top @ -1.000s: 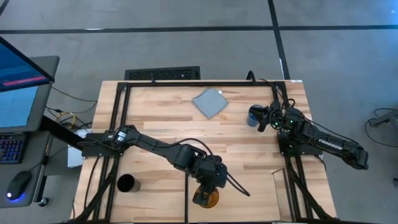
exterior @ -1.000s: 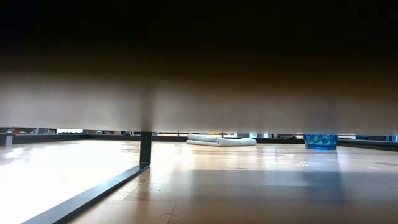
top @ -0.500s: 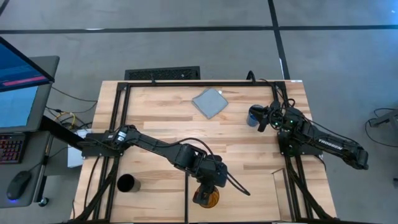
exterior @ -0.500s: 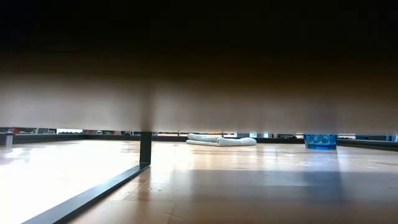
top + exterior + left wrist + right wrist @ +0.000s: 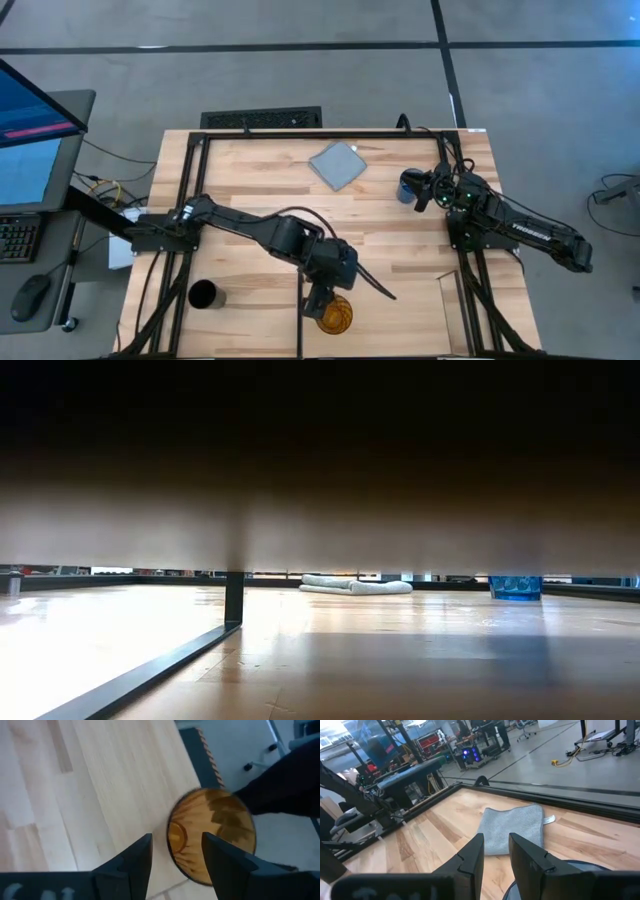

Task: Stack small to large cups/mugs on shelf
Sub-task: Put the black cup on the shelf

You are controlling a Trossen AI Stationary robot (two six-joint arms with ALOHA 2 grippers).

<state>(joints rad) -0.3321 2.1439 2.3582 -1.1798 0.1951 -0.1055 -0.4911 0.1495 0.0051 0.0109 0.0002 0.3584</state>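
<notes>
The amber tumbler stands upright on its base by the table's near edge, just right of a black divider bar. My left gripper is open above the tumbler's left rim. The black cup stands at the near left. The blue cup stands on the table at the right. My right gripper hangs over its rim, open with a narrow gap. My left gripper has one finger over the tumbler's mouth and the other finger outside its wall, coming from above. The finger outside does not touch the rim; whether the one over the mouth touches it, I cannot tell.
A grey-blue cloth lies flat near the far edge. Black frame bars run along the table's left and right sides. A broad blurred mass fills the upper part of the low view. Bare planks lie between the arms.
My left gripper has drawn up a little, still over the amber tumbler. The tumbler, still partly covered by the gripper, stays standing near the near edge. The right arm has kept still.
</notes>
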